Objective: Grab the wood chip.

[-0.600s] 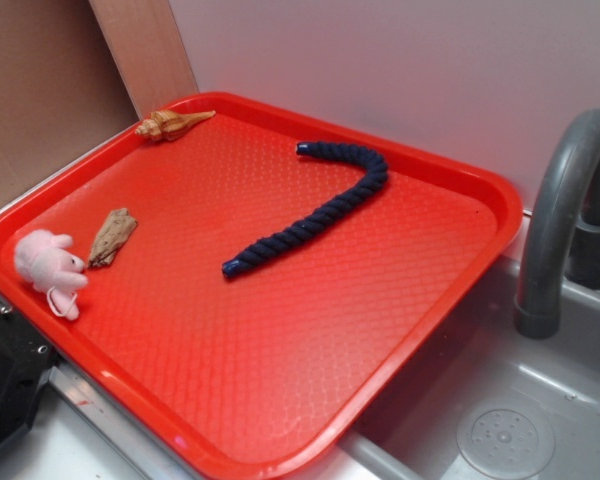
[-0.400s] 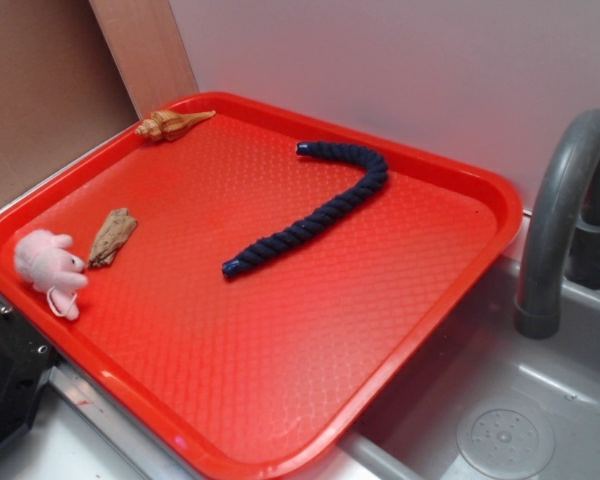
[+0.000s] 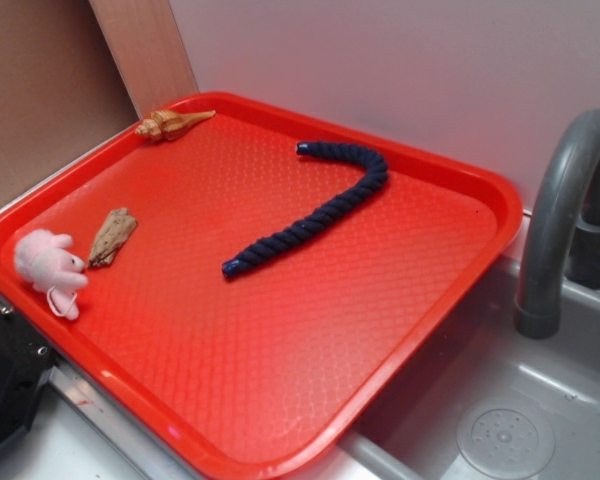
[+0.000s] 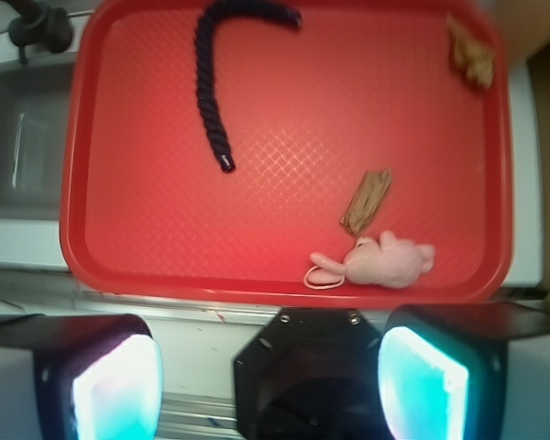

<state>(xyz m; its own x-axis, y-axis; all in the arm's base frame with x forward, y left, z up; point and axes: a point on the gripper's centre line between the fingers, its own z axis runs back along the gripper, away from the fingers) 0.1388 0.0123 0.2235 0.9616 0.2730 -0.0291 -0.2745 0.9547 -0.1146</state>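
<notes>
The wood chip [image 3: 112, 236] is a small rough tan-brown piece lying flat near the left side of the red tray [image 3: 280, 350], just right of a pink plush toy [image 3: 48, 266]. In the wrist view the wood chip [image 4: 367, 201] lies above the plush toy [image 4: 385, 262], far ahead of my gripper [image 4: 270, 385]. The gripper is open, its two pale fingertips [image 4: 119, 390] set wide apart with nothing between them. It hovers over the counter outside the tray's near rim. The gripper does not show in the exterior view.
An orange-tan spiral seashell [image 3: 170, 124] sits in the tray's far left corner. A dark blue rope [image 3: 315, 208] curves across the tray's middle. A grey faucet [image 3: 560, 210] and sink [image 3: 500, 420] stand to the right. A black block [image 3: 5, 375] sits by the tray's near-left corner.
</notes>
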